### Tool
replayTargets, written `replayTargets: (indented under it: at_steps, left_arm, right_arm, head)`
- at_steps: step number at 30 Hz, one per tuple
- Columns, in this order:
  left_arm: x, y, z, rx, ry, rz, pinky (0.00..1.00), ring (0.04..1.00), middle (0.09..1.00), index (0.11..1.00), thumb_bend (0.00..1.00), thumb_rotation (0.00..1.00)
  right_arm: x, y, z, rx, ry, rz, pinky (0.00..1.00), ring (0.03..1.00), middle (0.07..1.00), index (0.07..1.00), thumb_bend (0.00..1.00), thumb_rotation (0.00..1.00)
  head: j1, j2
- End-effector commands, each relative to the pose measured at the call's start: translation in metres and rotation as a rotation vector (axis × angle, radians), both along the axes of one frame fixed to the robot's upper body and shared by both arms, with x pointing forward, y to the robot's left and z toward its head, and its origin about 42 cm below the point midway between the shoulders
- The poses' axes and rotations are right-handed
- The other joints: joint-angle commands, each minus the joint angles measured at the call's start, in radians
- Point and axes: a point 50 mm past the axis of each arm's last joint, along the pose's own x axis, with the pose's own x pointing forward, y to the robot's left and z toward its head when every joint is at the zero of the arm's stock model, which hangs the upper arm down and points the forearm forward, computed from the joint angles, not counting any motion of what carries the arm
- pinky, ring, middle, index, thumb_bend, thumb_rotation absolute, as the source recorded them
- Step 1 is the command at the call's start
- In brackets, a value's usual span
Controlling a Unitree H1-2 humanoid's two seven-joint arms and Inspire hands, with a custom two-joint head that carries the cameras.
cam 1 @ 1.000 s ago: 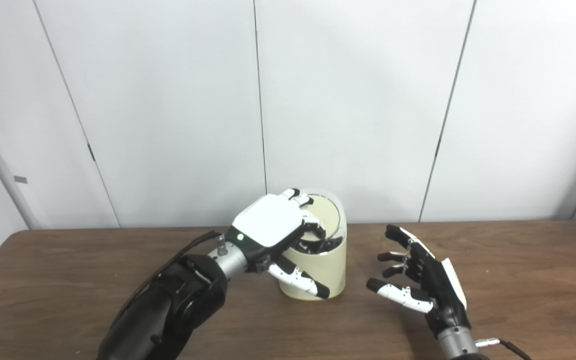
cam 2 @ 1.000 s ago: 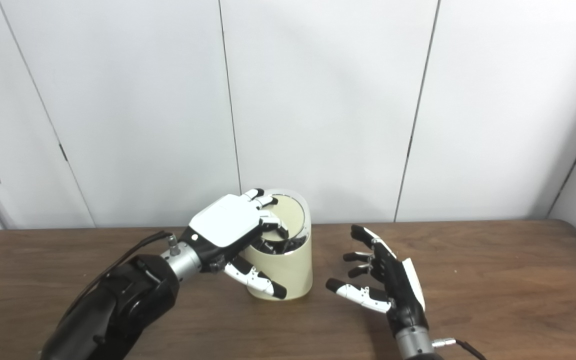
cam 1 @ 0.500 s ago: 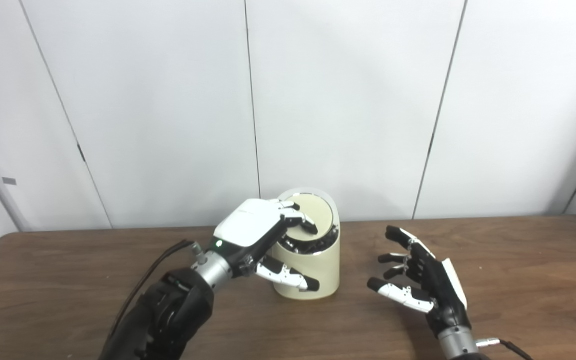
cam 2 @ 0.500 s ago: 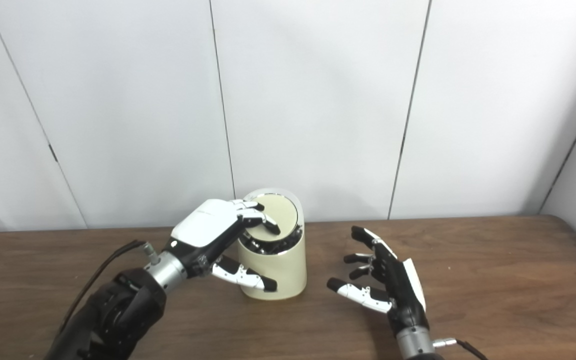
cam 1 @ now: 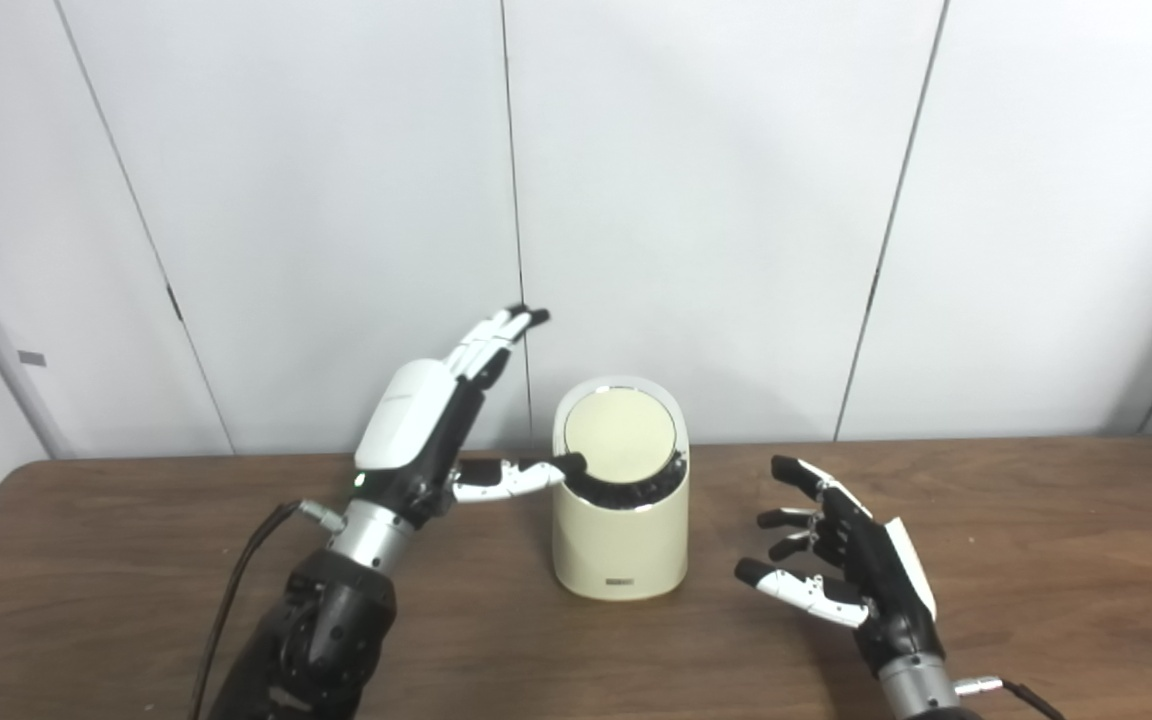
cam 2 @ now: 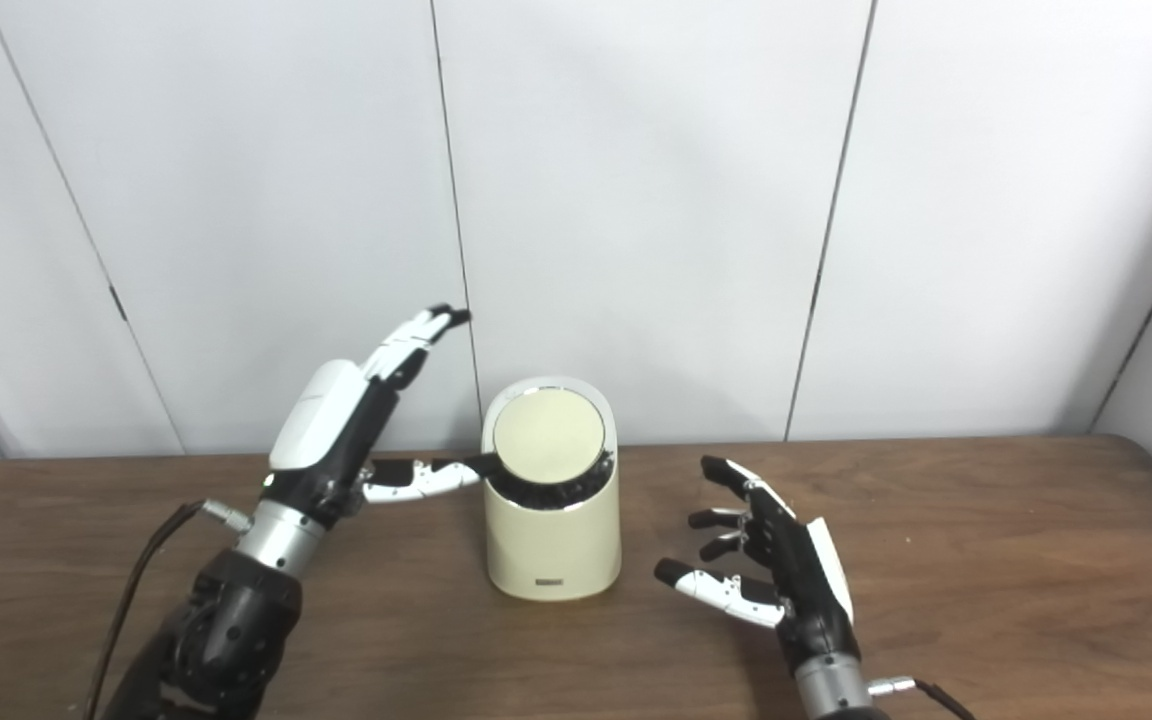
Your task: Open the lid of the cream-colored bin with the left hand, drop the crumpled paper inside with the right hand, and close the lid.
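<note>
The cream-colored bin (cam 1: 620, 520) stood at centre frame on the wooden table (cam 1: 1036, 520), w/ its lid (cam 1: 620, 436) tilted toward the camera and looking seated in the rim, i.e. down. The left hand (cam 1: 428, 430), just left of the bin, was spread wide, fingers pointing up toward upper centre, thumb tip at the lid's left edge; it held nothing. The right hand (cam 1: 841, 560), lower right of the bin, was only part open and empty. No crumpled paper visible anywhere on the table; prob. already inside, tho the interior can't be seen.

Risks, as I judged them: the thumb sat so near the rim that any sideways drift could nudge the lid up again or shove the light bin along the table. If the lid wasn't fully seated, it could spring back.
</note>
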Motion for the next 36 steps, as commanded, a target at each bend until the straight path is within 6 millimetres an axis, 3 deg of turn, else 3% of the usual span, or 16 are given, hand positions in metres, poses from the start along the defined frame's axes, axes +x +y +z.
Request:
replayTargets:
  at_steps: [1,5,13,17,22,27,31,36]
  left_arm:
    - [0.000,0.002,0.013,-0.125,-0.025,-0.031,0.89,0.972,0.994,0.986,0.76,0.32]
    - [-0.007,0.010,0.000,-0.290,0.084,-0.067,0.83,0.953,0.990,0.998,0.76,0.36]
    - [-0.022,0.038,-0.037,-0.510,0.236,-0.083,0.80,0.879,0.934,1.000,0.81,0.48]
    - [-0.030,0.051,-0.057,-0.622,0.321,-0.096,0.75,0.883,0.927,1.000,0.82,0.42]
    - [-0.038,0.058,-0.074,-0.662,0.376,-0.076,0.71,0.863,0.910,0.989,0.86,0.43]
    - [-0.045,0.062,-0.088,-0.673,0.415,-0.093,0.67,0.846,0.882,0.972,0.82,0.41]
    - [-0.048,0.063,-0.094,-0.711,0.415,-0.093,0.57,0.789,0.837,0.933,0.79,0.36]
    - [-0.049,0.066,-0.095,-0.708,0.416,-0.089,0.60,0.796,0.834,0.913,0.79,0.36]
  right_arm:
    - [0.006,0.000,0.020,-0.012,-0.096,0.012,0.47,0.640,0.839,0.791,0.71,0.29]
    - [0.008,-0.002,0.019,0.003,-0.097,0.008,0.47,0.639,0.830,0.784,0.74,0.29]
    - [0.007,-0.002,0.022,-0.003,-0.091,-0.002,0.49,0.649,0.836,0.787,0.74,0.31]
    - [0.006,-0.004,0.021,-0.007,-0.086,-0.003,0.49,0.653,0.839,0.795,0.73,0.30]
    - [0.006,-0.006,0.020,-0.003,-0.097,0.000,0.50,0.653,0.834,0.800,0.75,0.30]
    - [0.005,-0.007,0.019,0.022,-0.102,0.011,0.54,0.668,0.830,0.822,0.78,0.28]
    - [0.004,-0.009,0.019,0.022,-0.103,0.013,0.56,0.693,0.837,0.833,0.81,0.27]
    - [0.003,-0.010,0.020,0.019,-0.113,0.015,0.55,0.691,0.840,0.840,0.80,0.25]
  head:
    - [0.000,0.002]
    - [0.003,0.002]
    - [0.003,0.001]
    - [0.005,0.000]
    - [0.007,-0.002]
    - [0.007,-0.002]
    - [0.012,-0.002]
    - [0.015,-0.004]
